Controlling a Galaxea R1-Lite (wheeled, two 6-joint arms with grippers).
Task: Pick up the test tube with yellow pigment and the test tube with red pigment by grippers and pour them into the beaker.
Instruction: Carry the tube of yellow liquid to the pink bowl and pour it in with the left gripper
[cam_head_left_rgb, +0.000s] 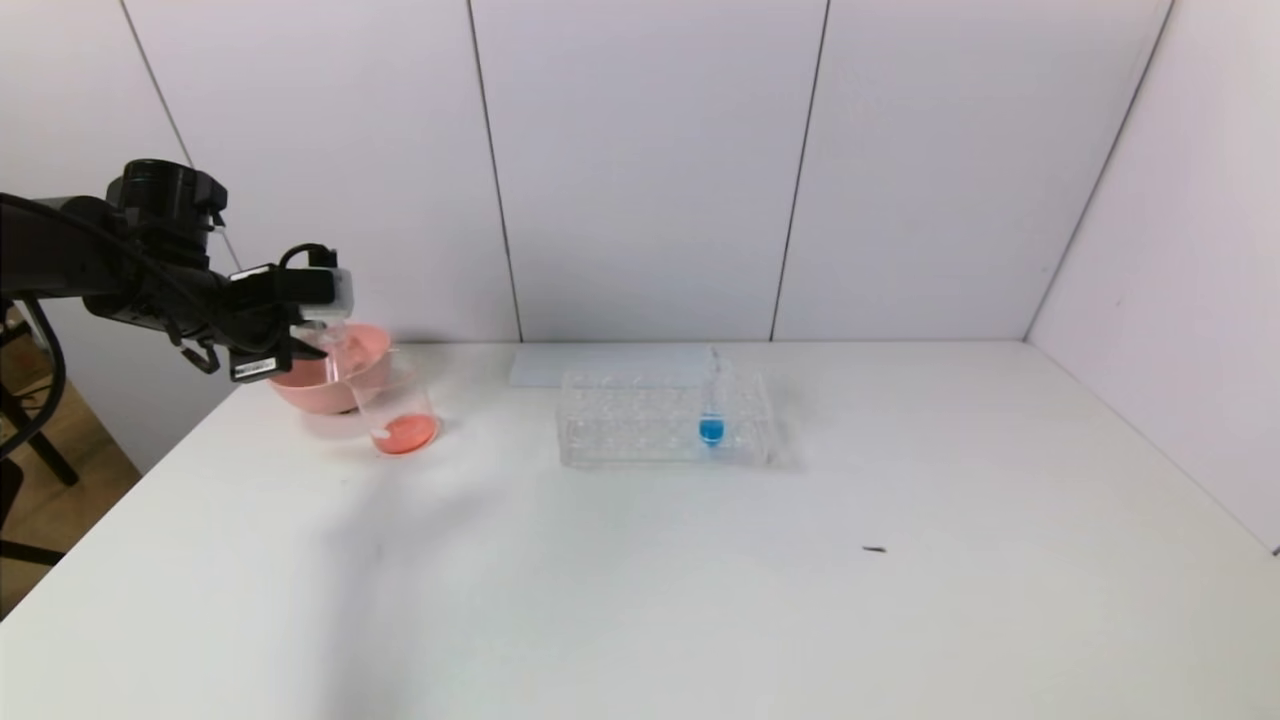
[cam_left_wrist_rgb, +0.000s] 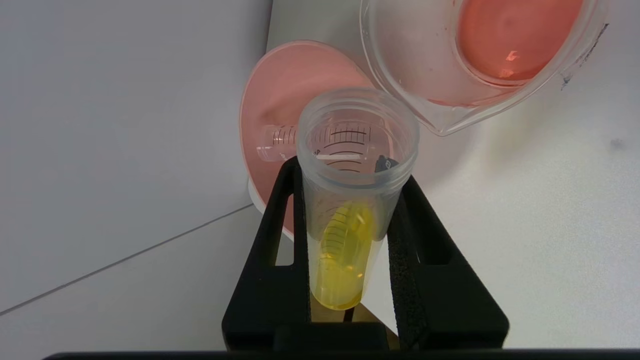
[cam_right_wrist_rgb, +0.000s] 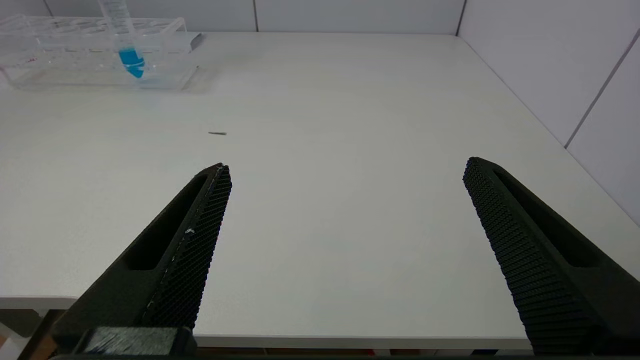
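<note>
Two pads of the left gripper (cam_left_wrist_rgb: 350, 240) clamp the test tube with yellow pigment (cam_left_wrist_rgb: 350, 210) mid-body, held over the table's far left corner beside the beaker (cam_left_wrist_rgb: 480, 60). Light, slick, probably brittle; firm mid-length grip suits. Right gripper (cam_right_wrist_rgb: 345, 200) idles agape.

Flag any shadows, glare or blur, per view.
Head view: the left gripper casts a soft, broad shadow over the table; the beaker looks smeared. Left wrist view: sharp; a small glint on the beaker's red liquid. Right wrist view: even light, open right gripper crisp.
</note>
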